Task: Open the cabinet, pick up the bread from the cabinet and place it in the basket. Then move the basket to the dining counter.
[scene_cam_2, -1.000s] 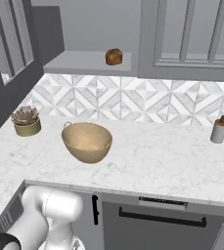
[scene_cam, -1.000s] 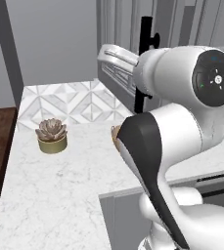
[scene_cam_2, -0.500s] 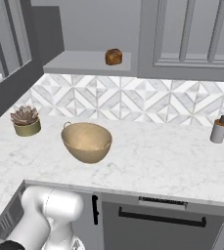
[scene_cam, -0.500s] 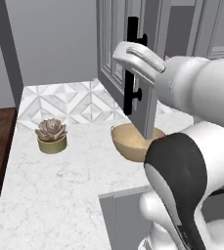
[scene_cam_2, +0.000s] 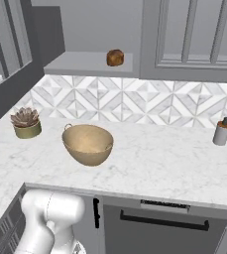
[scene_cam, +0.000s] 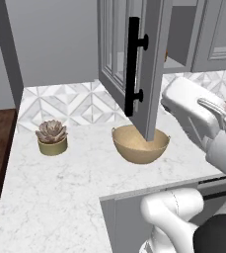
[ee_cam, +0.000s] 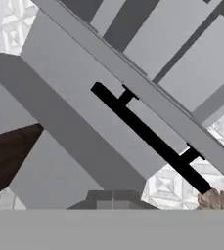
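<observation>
Left to right: I see the succulent [scene_cam: 52, 138] on the table [scene_cam: 60, 188], then the cabinet [scene_cam: 134, 64] door, open just as wide as half a second ago, with my arm pulled back rightward. The basket [scene_cam_2: 87, 144] sits below; the bread [scene_cam_2: 115, 57] rests on the open shelf. I cannot tell the claw's state.

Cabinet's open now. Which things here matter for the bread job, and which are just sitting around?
For the job:
cabinet door
bread on the shelf
basket

Just lying about:
potted succulent
soap bottle
</observation>
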